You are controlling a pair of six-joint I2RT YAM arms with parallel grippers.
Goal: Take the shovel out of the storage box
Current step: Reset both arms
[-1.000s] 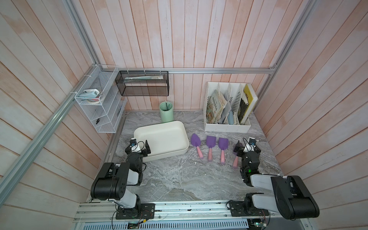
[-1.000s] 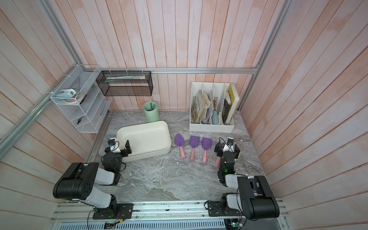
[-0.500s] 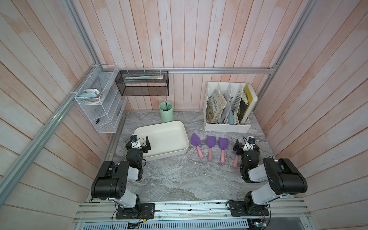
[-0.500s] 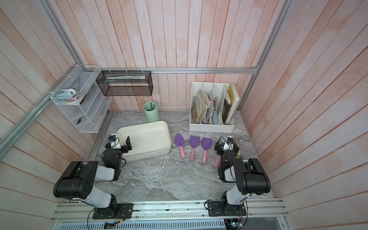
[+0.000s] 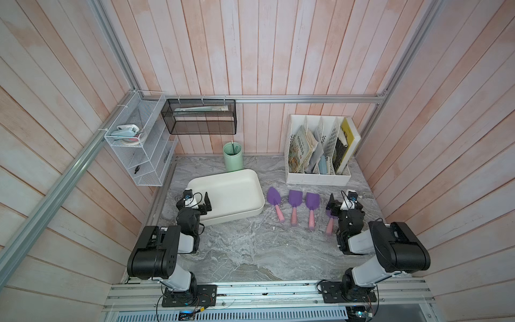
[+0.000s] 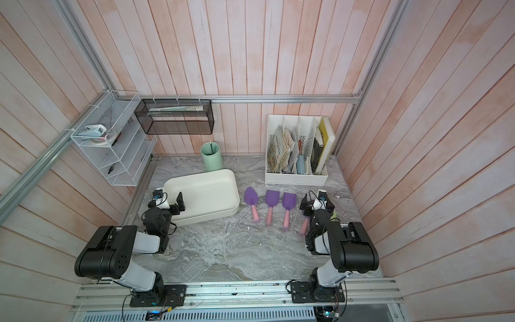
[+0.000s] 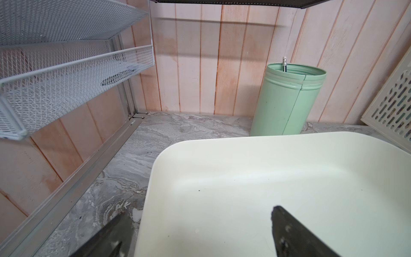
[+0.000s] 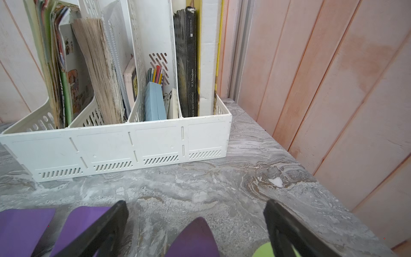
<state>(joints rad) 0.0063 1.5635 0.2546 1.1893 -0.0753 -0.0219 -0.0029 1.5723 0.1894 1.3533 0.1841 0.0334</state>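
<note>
**Colleague:** Where is the shovel [image 5: 329,225] lying?

**Me:** I'm finding it out on the desk [image 5: 250,245], at the right end of a row. It's lying just under my right hand [image 5: 345,201], blade pointing toward the file rack [image 5: 317,175]. Three more shovels [image 5: 294,202] are lining up between it and the storage box [image 5: 237,195].

**Colleague:** Is anything sitting in the box?

**Me:** Nothing I'm seeing. The left wrist view is showing its floor bare.

**Colleague:** And the hands?

**Me:** Both are hanging with their fingers wide apart, gripping nothing. The right one is straddling the purple blade without touching it. I'm guessing that's because the row is running out toward its side of the desk. The left hand [image 5: 198,199] is hovering at the box's near corner, one finger over the inside and one outside the rim. I'm reading that as a spot for steadying the box. I'm judging the job not yet started.
</note>
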